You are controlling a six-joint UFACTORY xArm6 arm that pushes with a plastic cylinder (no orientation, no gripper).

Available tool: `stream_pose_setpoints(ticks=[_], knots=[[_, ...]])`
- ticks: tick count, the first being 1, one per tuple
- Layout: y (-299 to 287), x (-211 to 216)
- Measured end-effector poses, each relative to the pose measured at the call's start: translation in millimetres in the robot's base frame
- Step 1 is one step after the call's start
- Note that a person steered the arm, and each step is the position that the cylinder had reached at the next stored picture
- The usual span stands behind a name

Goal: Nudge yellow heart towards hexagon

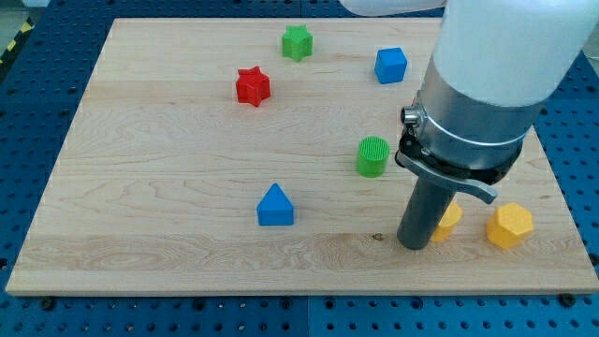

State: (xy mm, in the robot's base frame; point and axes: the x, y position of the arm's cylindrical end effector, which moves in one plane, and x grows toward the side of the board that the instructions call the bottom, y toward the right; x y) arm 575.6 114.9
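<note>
A yellow heart (450, 219) lies near the view's bottom right, mostly hidden behind my rod. A yellow hexagon (510, 226) lies just to its right, a small gap apart. My tip (414, 245) rests on the board at the heart's left side, touching or nearly touching it. The arm's big white and grey body fills the view's upper right.
A green cylinder (372, 156) stands just up and left of my rod. A blue triangular block (275, 207) lies at bottom centre. A red star (252, 86), green star (298, 42) and blue cube (391, 65) lie toward the top. The wooden board (168, 168) ends close right of the hexagon.
</note>
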Motion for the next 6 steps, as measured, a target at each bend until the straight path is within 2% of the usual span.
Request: stream_pose_setpoints(ticks=[2, 5, 6], knots=[[0.0, -23.8], [34.3, -23.2], [11.9, -23.2]])
